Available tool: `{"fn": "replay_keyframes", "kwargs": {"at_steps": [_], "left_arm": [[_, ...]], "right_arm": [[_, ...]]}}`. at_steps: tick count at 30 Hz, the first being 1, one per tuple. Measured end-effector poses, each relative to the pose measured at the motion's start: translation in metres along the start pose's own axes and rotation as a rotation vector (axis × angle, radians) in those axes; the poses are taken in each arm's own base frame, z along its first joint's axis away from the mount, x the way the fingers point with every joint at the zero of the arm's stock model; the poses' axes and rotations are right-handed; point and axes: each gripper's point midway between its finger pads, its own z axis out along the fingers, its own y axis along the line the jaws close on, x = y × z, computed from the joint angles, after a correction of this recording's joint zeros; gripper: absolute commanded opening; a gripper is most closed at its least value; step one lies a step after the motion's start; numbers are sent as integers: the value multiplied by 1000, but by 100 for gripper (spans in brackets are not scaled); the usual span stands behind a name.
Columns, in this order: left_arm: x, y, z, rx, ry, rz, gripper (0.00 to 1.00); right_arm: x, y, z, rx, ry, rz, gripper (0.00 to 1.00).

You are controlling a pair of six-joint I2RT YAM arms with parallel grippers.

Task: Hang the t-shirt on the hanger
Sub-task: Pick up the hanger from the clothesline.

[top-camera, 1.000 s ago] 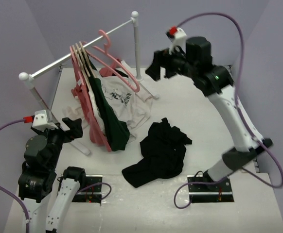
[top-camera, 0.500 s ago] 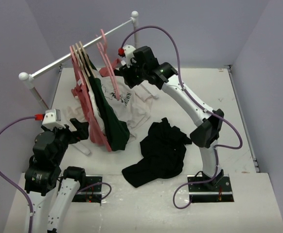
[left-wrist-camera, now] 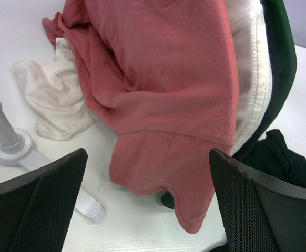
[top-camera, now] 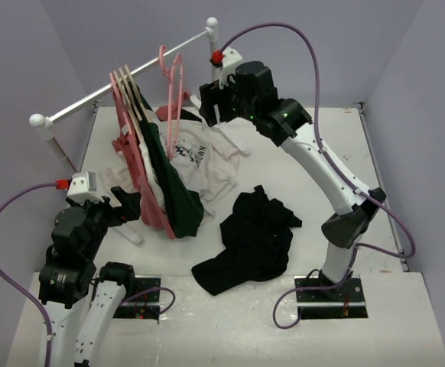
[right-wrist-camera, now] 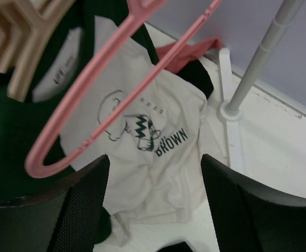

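The black t-shirt [top-camera: 253,241] lies crumpled on the table between the two arm bases; one edge of it shows in the left wrist view [left-wrist-camera: 287,157]. The pink hanger [top-camera: 173,88] hangs by its hook on the rail, turned nearly edge-on to the top camera. My right gripper [top-camera: 211,107] hovers just right of the hanger. In the right wrist view it [right-wrist-camera: 153,205] is open with nothing between the fingers, and the hanger [right-wrist-camera: 116,79] slants above and left of them. My left gripper [top-camera: 127,205] is open near the hanging clothes, jaws wide [left-wrist-camera: 148,205] and empty.
Pale beige hangers [top-camera: 131,99] on the rail [top-camera: 92,95] carry a pink garment [left-wrist-camera: 163,94], a dark green garment [top-camera: 173,187] and a white garment. The rack's post [right-wrist-camera: 258,63] and foot stand behind my right gripper. Another post base [left-wrist-camera: 8,147] is near my left gripper.
My right arm swung left from the back right to the hanger, then drew back slightly to its right. The hanger turned on the rail. The left arm sank a little.
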Motion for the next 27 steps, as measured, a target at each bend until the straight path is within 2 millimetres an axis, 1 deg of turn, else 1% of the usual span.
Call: {"fn": "replay_keyframes", "kwargs": {"at_steps": [2,4,5,7,9,10,11,13,15,16,18,19,20,22,27], "left_arm": [[0,0,0,2,1,0,100],[1,-1,0,4,2,0,100],[1,-1,0,5,3,0,100],[2,-1,1,7,6,0,100],[3,-1,2,9,9,0,100],[3,-1,2,10,10,0,100],[3,-2,2,12,10,0,100],[3,-2,2,12,10,0,100],[3,-2,1,13,10,0,100],[3,-2,1,13,9,0,100],[3,-2,1,14,7,0,100],[3,-2,1,16,7,0,100],[3,-2,1,17,6,0,100],[3,-3,1,18,6,0,100],[3,-3,1,19,6,0,100]], "right_arm": [[-19,12,-15,-24,-61,21,79],[-31,26,-23,-53,-101,33,80],[-33,35,-25,-69,-110,40,80],[-33,49,-20,-88,-108,50,80],[-30,59,-8,-87,-99,55,79],[-26,61,0,-74,-89,54,76],[-19,64,8,-67,-73,52,76],[-4,65,23,-36,-34,43,69],[13,61,37,-2,5,29,60],[20,58,42,17,23,19,52],[36,50,51,56,57,-3,32],[42,47,54,70,71,-10,23],[48,42,55,90,85,-26,23],[57,37,58,108,106,-46,18],[70,30,63,132,131,-75,18]]}}
